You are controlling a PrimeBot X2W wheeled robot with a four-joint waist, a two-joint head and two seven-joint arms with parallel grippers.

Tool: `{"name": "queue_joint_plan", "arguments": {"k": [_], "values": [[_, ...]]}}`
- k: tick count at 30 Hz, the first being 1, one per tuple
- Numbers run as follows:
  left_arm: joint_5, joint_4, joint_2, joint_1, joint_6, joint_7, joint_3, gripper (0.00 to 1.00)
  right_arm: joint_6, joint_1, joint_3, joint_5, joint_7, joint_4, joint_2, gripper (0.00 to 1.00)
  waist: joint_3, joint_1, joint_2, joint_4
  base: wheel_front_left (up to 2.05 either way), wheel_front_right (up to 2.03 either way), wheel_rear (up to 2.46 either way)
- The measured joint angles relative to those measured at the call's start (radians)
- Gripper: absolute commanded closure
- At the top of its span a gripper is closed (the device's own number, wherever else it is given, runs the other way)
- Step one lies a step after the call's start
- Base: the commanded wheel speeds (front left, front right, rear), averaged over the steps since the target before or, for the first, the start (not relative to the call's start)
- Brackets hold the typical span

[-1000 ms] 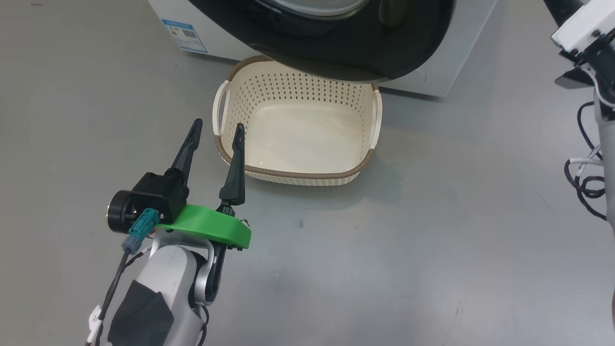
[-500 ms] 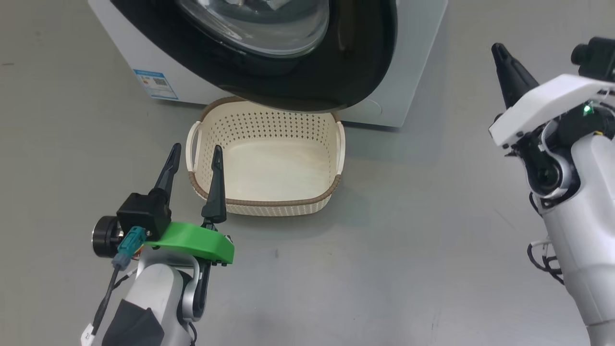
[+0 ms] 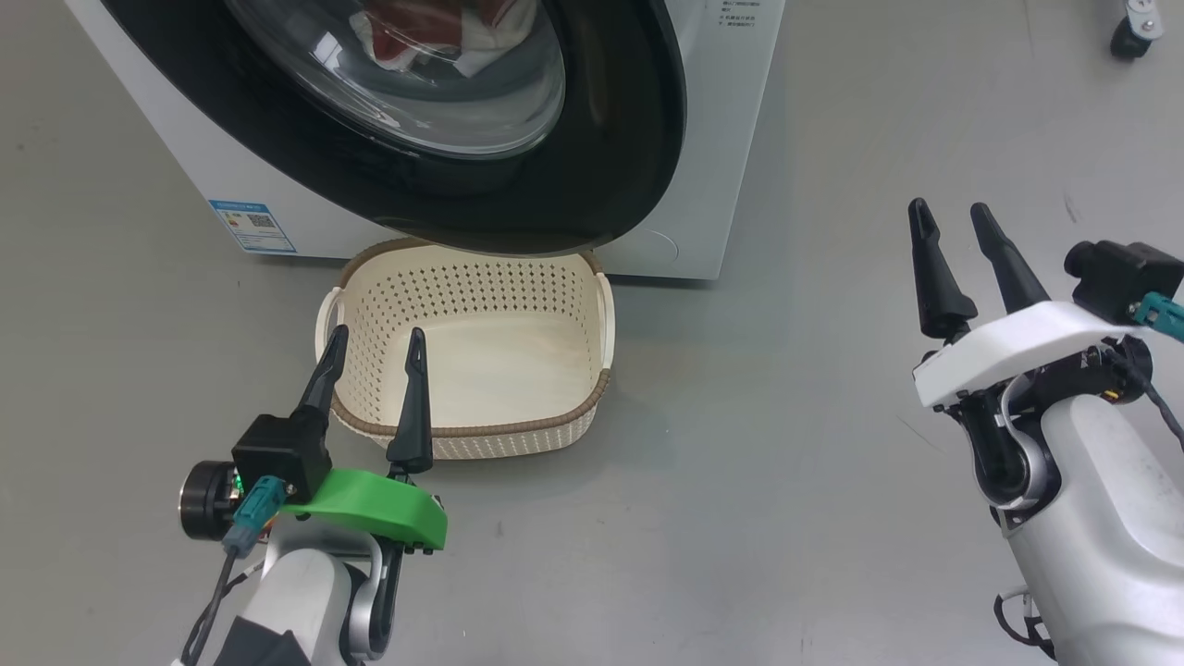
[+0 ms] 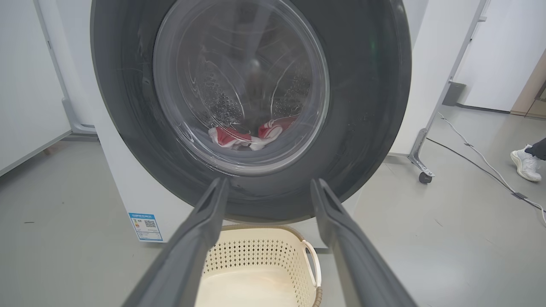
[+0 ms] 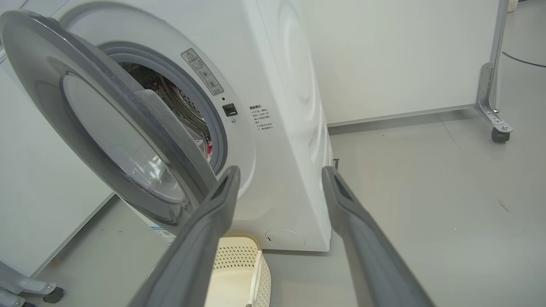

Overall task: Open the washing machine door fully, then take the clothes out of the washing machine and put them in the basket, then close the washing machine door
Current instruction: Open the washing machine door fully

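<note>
Your left claw (image 3: 376, 335) was spread wide and empty at the near left corner of the basket (image 3: 481, 431), whose cream bottom lay bare. Your right claw (image 3: 947, 209), well to the right, gaped too, holding nothing. The door (image 3: 638, 139) stood partly open above the basket, and the red clothes (image 4: 239, 136) lay inside the washing machine (image 3: 731, 139).

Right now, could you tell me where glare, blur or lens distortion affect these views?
Head view: pale streaky glare on the washing machine door, yet the clothes show through. Left wrist view: the left pincer looks soft up close. Right wrist view: the washing machine leans and bows; the right pincer blurs.
</note>
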State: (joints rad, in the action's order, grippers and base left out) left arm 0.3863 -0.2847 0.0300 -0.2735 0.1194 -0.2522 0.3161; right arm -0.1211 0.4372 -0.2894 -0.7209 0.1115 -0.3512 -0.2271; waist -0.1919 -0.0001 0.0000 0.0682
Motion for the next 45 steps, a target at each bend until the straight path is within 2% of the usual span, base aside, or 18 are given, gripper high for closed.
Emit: {"name": "queue_joint_plan", "arguments": {"k": [10,18,45], "values": [[-0.004,0.001,0.000,0.027,0.000,0.000,0.000,0.00,0.020,-0.082,-0.017,0.058,0.098,0.005,0.009,0.00,0.010,0.0000,0.0000,-0.012,0.00,0.00,0.00],[-0.007,0.004,0.001,0.032,0.000,0.000,-0.003,0.00,0.027,-0.099,-0.022,0.063,0.106,0.016,0.026,0.00,0.015,0.0000,0.0000,-0.018,0.00,0.00,0.00],[-0.010,0.028,0.001,0.033,0.000,0.000,-0.012,0.00,0.036,-0.113,-0.014,0.091,0.123,0.049,0.028,0.00,-0.008,0.0000,0.0000,-0.017,0.00,0.00,0.00]]}}
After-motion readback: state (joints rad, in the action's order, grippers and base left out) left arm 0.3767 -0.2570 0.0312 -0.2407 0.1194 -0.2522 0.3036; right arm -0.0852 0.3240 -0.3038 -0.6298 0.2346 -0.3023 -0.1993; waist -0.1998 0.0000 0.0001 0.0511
